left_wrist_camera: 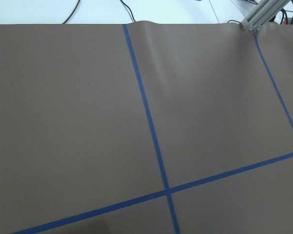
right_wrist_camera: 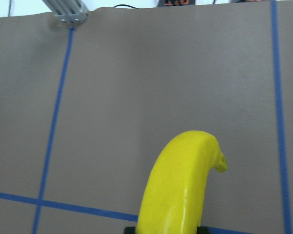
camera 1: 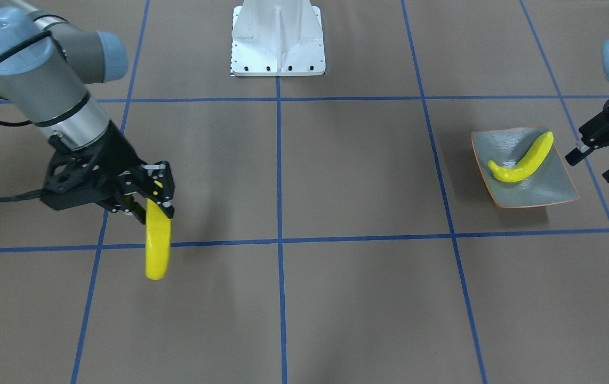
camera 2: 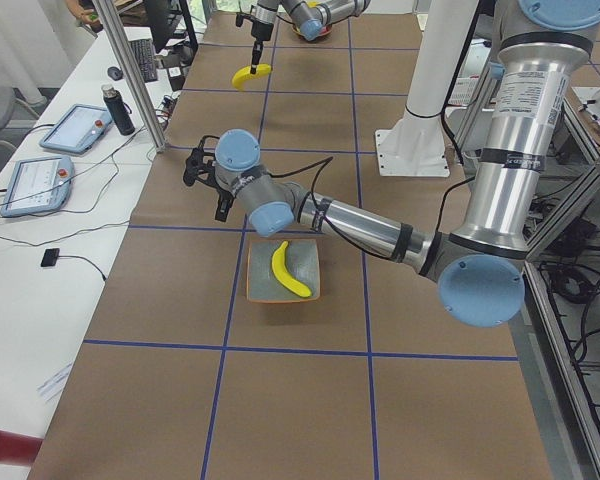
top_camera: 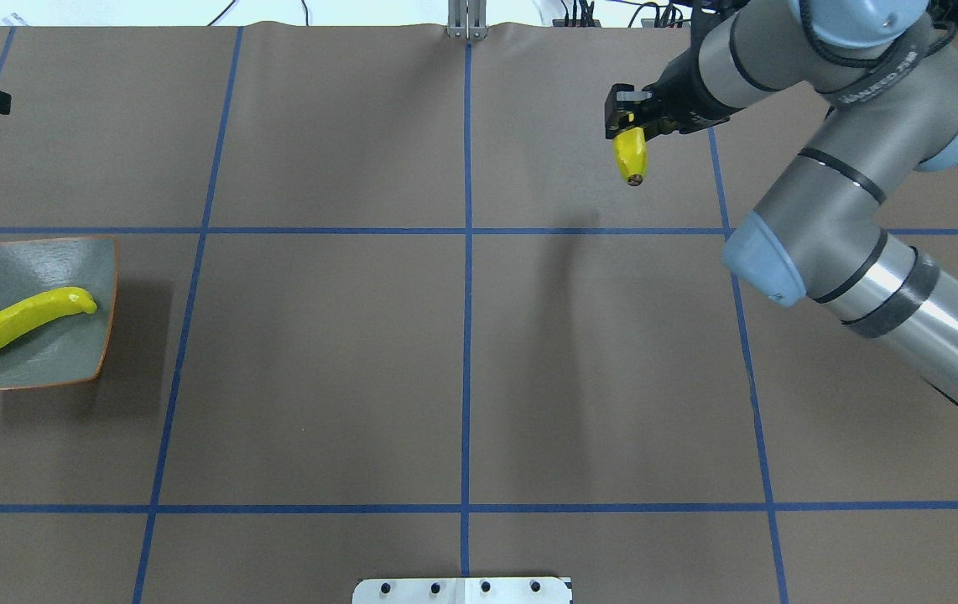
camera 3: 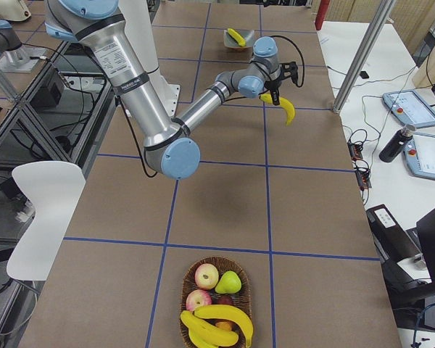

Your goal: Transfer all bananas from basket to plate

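Front-facing view: At left of frame, the right gripper (camera 1: 158,201) is clamped on the top end of the held banana (camera 1: 158,248), which hangs clear of the table (camera 1: 363,170). At right, the plated banana (camera 1: 520,162) lies diagonally across the plate (camera 1: 552,189). The left gripper (camera 1: 592,164) hovers just beside the plate's right edge, fingers spread and empty.

Overhead view: The held banana dangles at upper right, dark tip down. The plate sits at the far left edge, well apart from it, with one banana on it.

Left-side view: The plate lies at centre frame, near the close arm's wrist. The held banana shows small at the top.

Right-side view: The basket (camera 3: 216,259), bottom centre, carries the basket bananas (camera 3: 221,319), perhaps two or three in a pile that is hard to count. With them are apples (camera 3: 206,275) and a pear (camera 3: 230,281). The held banana hangs at upper centre, and the plate sits at the top.

Left wrist view: Brown table cover crossed by blue tape (left_wrist_camera: 151,136).

Right wrist view: The held banana rises from bottom centre, its tip curling right above the table.
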{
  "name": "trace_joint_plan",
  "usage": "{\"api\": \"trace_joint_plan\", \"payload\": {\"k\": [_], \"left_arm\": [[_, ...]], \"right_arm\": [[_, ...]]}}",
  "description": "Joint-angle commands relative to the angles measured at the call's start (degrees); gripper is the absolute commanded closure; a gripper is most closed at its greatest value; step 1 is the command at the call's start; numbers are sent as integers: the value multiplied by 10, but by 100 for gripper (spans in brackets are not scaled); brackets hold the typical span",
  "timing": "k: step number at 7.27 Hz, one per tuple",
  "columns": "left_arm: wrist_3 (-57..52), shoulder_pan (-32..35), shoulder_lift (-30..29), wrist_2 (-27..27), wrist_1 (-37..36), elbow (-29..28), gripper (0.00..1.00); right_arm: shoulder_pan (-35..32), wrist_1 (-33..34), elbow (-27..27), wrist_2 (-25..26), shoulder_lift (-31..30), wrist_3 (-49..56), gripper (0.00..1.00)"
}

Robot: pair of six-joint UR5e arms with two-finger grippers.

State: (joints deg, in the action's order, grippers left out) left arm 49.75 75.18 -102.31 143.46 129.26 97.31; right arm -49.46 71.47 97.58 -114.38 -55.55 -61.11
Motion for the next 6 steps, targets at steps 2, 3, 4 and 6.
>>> {"api": "trace_joint_plan", "payload": {"k": [2,3,4,6], "left_arm": [[256,-44,-84,-3,2,-3,0],[337,-74,-122,-7,0,-3,0],[392,-94,-150,-27,-1,-5,0],[416,-136,-165,-80,-2,-7,0]], "right_arm": [[85,-28,-26,86,99,-98,100],[111,-75,-42,119,111,-136,100],[134,-89,-62,153,138,-139,100],[161,-133,-71,166,155,-141,100]]}}
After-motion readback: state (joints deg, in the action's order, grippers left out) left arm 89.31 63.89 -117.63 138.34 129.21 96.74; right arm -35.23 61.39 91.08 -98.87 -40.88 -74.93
